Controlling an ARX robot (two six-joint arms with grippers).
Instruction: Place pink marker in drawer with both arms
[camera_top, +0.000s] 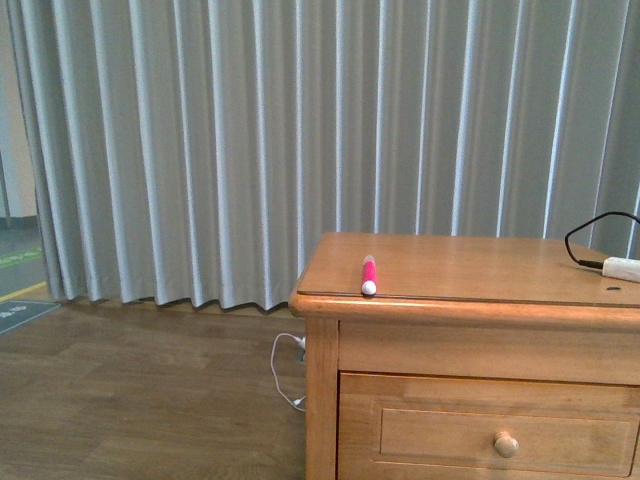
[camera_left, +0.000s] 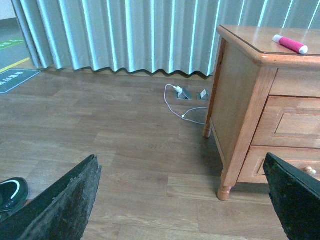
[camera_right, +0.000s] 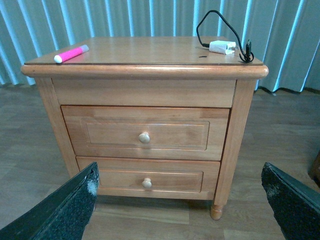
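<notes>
backdrop: grey pleated curtain (camera_top: 200, 150) falling to a wood-plank floor (camera_top: 130, 400).
far left: green mat (camera_left: 15, 80) at the curtain's foot; dark shoe (camera_left: 11, 192) at the edge of the left wrist view.
beside the furniture: white cable (camera_top: 285, 370) looped on the floor, just by the left side panel.
nightstand (camera_top: 450, 340): honey-coloured wood, at the right of the front view.
pink marker (camera_top: 368, 274): lying flat on the nightstand top, near the front left corner, white tip at the front edge, touched by neither claw.
drawer (camera_right: 110, 134): taller upper front with recessed panel and round knob (camera_right: 144, 137), closed; shallower drawer (camera_right: 115, 180) beneath, also closed.
white plug (camera_right: 221, 47): towards the right of the top, with a black lead (camera_right: 210, 20), well apart from the pink marker.
left gripper (camera_left: 179, 157): fingers spread wide, empty, low over the floor.
right gripper (camera_right: 179, 167): fingers spread wide, empty, facing the nightstand front.
</notes>
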